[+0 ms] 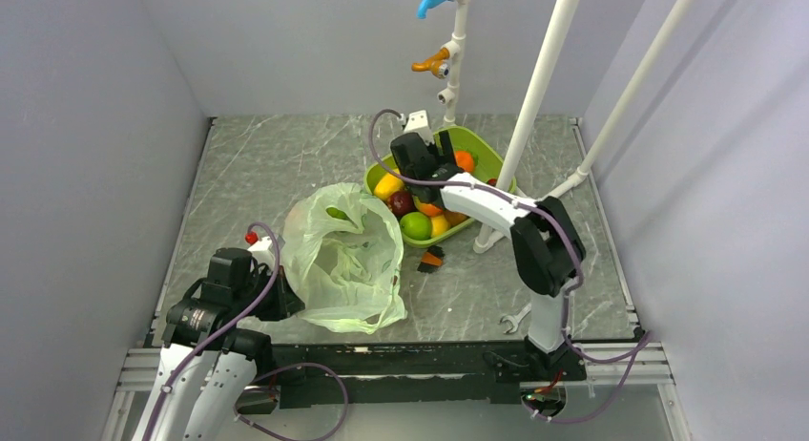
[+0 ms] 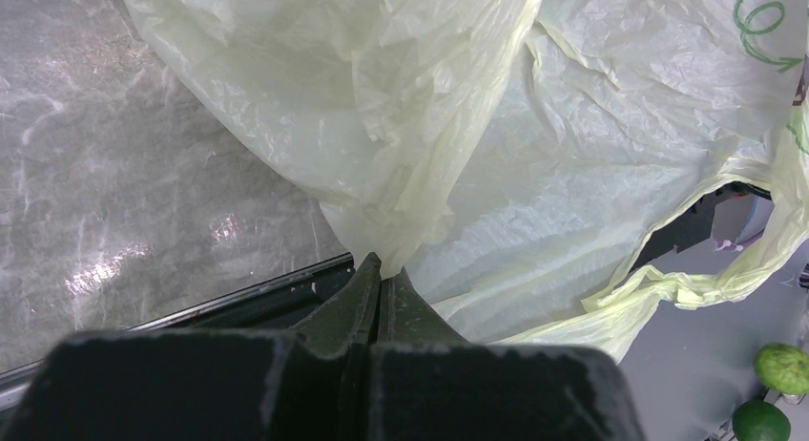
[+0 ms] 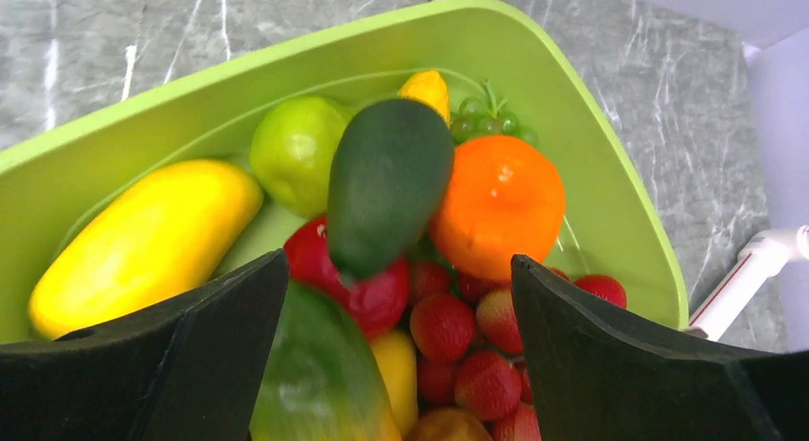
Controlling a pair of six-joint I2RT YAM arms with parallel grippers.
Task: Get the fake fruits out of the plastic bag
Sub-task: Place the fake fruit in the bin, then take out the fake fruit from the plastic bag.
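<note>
Left hand (image 2: 382, 267) pinches the plastic bag (image 2: 572, 174); right hand (image 3: 399, 262) gapes over avocado (image 3: 386, 183); print (image 2: 760, 23) unreadable.

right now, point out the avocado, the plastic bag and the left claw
avocado (image 3: 386, 183), right wrist view, middle of its dark skin
plastic bag (image 1: 343, 260), top external view, its wrinkled middle
left claw (image 2: 382, 269), left wrist view, between its pinched fingertips

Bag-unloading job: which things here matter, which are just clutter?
Job: plastic bag, pinched by left gripper; avocado in green tray, below open right gripper.
Clutter: wrench, yellow oval fruit, strawberries, toy taps.
</note>
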